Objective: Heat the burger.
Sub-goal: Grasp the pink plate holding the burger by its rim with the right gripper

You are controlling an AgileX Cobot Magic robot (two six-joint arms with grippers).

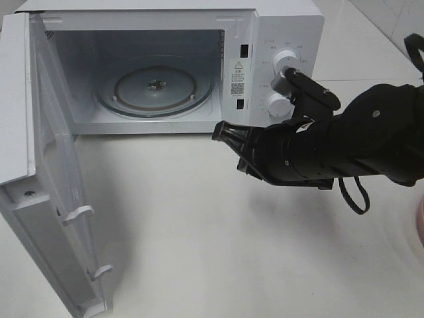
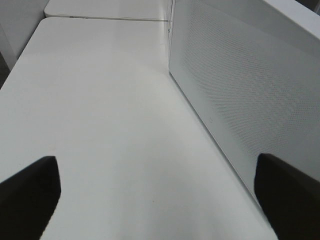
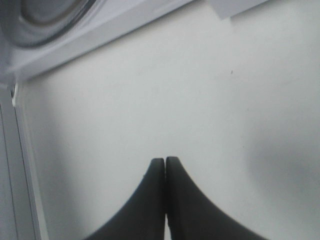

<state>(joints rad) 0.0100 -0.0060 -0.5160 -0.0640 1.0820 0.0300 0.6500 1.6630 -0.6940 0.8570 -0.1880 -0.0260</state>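
Observation:
The burger is out of view in all three frames. The white microwave [image 1: 278, 40] stands at the back with its door [image 1: 46, 199] swung wide open to the left, and its glass turntable [image 1: 156, 86] is bare. My right gripper [image 1: 222, 132] is shut and empty, hovering over the table just in front of the microwave's opening, right of centre. In the right wrist view its fingertips [image 3: 165, 162] are pressed together above the white table, with the turntable edge [image 3: 45, 15] beyond. My left gripper [image 2: 160, 200] is open and empty beside the perforated door panel [image 2: 240, 90].
The white table [image 1: 199, 232] spreads in front of the microwave. A sliver of something pink [image 1: 420, 228] shows at the right edge of the high view. The microwave's two knobs [image 1: 286, 59] sit just behind my right arm. A second table [image 2: 105, 9] adjoins beyond.

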